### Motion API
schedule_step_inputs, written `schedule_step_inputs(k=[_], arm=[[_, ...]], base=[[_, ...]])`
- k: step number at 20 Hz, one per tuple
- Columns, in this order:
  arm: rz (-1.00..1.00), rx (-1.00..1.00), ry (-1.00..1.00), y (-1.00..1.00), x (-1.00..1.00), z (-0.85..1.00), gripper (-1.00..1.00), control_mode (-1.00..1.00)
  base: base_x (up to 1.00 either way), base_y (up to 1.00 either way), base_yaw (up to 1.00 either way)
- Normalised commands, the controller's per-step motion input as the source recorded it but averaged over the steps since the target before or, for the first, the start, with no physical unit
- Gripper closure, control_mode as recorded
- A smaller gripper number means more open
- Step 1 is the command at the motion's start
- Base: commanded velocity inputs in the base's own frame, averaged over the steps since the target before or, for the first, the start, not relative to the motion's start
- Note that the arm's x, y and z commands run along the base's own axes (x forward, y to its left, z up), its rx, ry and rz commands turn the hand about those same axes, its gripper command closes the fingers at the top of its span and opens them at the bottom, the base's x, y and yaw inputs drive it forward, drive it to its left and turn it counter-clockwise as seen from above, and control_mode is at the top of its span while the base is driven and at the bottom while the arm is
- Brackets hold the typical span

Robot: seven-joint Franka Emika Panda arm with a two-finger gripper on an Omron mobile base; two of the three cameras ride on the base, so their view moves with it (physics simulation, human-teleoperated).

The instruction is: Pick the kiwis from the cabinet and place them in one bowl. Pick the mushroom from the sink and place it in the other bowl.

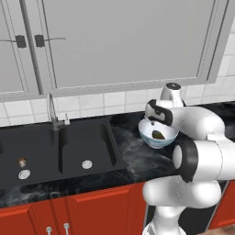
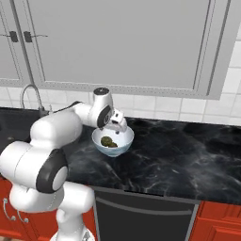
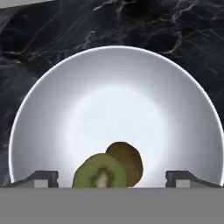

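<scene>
My gripper [image 1: 158, 125] hangs open just above the blue-tinted white bowl [image 1: 146, 137] on the black counter, right of the sink [image 1: 98, 153]. Two kiwis lie loose in that bowl [image 3: 113, 87]: a brown one [image 3: 129, 158] and, in front of it, one showing a green cut face [image 3: 99, 174]. Both sit between my widely spread fingertips [image 3: 41, 179], and neither tip touches them. From the right base view, the gripper [image 2: 117, 128] is over the bowl [image 2: 124, 145] with the kiwis [image 2: 109, 141] inside. The mushroom [image 1: 21, 161] stands in the left basin. The other bowl is out of view.
Grey wall cabinets [image 1: 124, 41] hang low over the counter above my arm. A thin silver tap [image 1: 52, 112] rises behind the sink. Black marble counter [image 2: 179, 155] stretches to the right of the bowl. Red base doors [image 1: 92, 209] run below the counter edge.
</scene>
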Motion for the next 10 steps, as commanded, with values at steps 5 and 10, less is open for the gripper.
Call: schedule_step_inputs(k=[5, 10], arm=[[-0.03, 0.00, 0.01, 0.00, -0.60, 0.41, -1.00, -1.00], [-0.03, -0.01, 0.00, 0.15, -0.94, 0.18, -1.00, -1.00]], base=[[0.00, 0.00, 0.00], [0.00, 0.00, 0.00]])
